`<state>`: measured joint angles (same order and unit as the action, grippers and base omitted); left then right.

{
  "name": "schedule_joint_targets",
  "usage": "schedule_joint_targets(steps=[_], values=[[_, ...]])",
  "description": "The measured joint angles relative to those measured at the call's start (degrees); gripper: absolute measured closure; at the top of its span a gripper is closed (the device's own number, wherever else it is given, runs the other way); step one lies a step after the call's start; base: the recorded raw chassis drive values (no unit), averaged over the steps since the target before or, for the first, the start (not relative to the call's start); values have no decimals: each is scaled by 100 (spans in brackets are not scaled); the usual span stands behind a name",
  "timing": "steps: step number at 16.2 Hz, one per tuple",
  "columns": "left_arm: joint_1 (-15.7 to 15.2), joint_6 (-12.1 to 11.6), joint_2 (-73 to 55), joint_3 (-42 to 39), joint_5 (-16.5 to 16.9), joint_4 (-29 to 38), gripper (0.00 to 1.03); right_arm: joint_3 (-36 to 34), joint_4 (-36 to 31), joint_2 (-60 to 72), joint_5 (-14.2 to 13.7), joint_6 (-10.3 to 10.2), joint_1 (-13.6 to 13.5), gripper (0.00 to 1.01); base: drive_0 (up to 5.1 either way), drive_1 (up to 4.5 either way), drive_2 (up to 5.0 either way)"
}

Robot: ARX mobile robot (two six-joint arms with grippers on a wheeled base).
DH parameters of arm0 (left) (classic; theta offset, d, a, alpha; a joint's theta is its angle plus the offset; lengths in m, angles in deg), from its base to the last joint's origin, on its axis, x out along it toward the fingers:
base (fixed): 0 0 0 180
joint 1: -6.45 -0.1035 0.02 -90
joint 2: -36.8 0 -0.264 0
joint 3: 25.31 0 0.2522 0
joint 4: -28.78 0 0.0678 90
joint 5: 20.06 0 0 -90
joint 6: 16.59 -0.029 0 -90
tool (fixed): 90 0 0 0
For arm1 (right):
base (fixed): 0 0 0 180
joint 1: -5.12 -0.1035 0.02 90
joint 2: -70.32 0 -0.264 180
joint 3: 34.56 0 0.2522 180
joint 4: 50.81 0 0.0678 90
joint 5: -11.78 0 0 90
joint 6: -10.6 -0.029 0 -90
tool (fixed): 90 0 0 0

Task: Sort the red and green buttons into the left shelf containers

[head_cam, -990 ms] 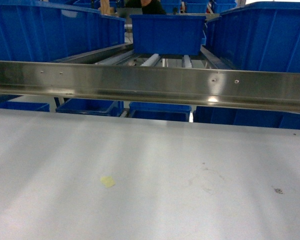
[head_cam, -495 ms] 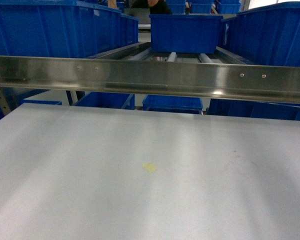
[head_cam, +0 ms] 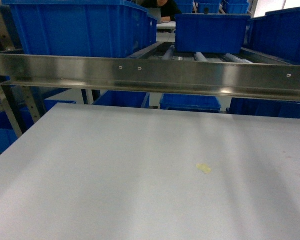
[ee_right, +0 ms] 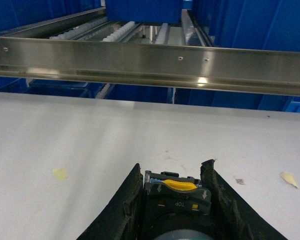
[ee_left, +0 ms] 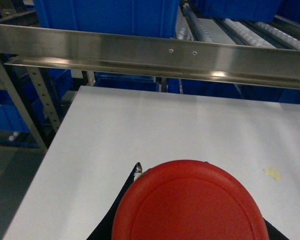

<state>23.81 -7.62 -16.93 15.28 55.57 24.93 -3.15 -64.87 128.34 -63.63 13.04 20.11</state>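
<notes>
In the left wrist view the red button [ee_left: 190,205] fills the lower middle with its wide red cap, and my left gripper [ee_left: 172,167] is shut on it; only a black finger [ee_left: 124,197] shows beside the cap. My right gripper [ee_right: 172,172] is shut on the green button [ee_right: 177,197], whose dark body with a yellow tab sits between the black fingers [ee_right: 121,207]; its cap barely shows at the bottom edge. Both hang above the white table [head_cam: 115,175]. A left shelf container [head_cam: 80,27], a big blue bin, stands behind the steel rail [head_cam: 150,75]. Neither gripper shows in the head view.
A smaller blue bin [head_cam: 212,32] sits on the roller track [ee_right: 125,30] further back, with more blue bins at the right and under the shelf. A perforated shelf post [head_cam: 12,110] stands by the table's left edge. A yellow scrap [head_cam: 203,168] lies on the table.
The head view has swung left: the bins, rail screws and yellow scrap slid to the right in the picture, and the table's left edge and shelf post came into view.
</notes>
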Motion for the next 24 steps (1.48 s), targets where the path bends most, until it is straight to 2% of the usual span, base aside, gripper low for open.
schedule_joint_targets(steps=[24], values=[[0,0,-4,0,0,0,79,0,7,0,2,0,0,72,-483,347,134]])
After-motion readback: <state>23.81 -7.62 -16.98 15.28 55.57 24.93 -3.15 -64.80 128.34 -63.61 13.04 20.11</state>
